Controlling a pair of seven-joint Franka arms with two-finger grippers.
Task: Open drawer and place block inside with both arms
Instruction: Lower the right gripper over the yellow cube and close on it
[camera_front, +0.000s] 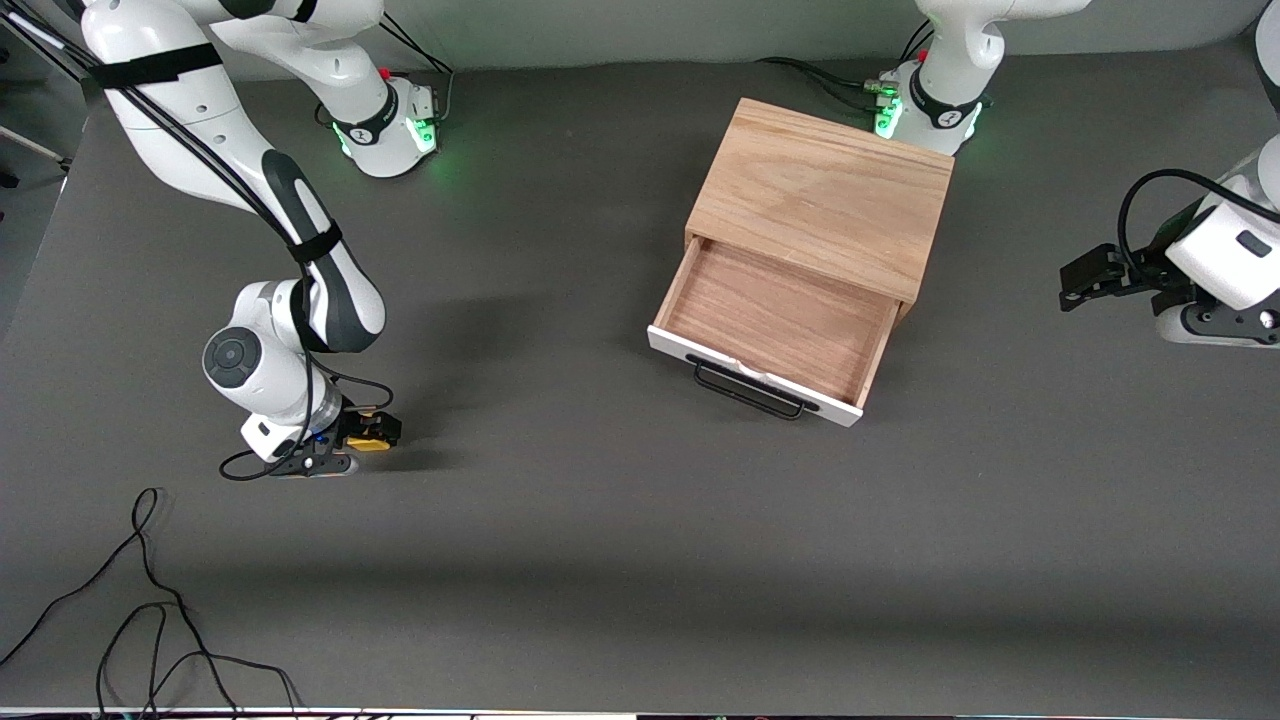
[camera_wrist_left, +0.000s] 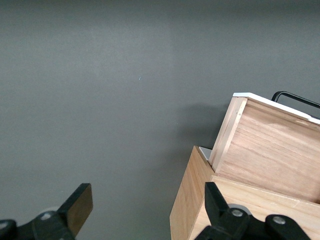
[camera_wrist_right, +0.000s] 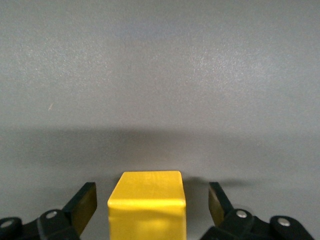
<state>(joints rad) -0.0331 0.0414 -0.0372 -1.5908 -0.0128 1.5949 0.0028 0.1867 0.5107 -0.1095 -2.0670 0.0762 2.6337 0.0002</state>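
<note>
no readable text, labels, brands or numbers anywhere, marks on the arm bases too small to read

The small yellow block is bright. The light wood cabinet box has a white-fronted drawer.

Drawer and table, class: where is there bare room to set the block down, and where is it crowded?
The drawer stands open with bare wood floor between its sides. Bare table stretches between the drawer front and the right gripper. It is crowded at that gripper, whose open fingers flank the block, by the loose cables, and near the left gripper beside the cabinet.
</note>
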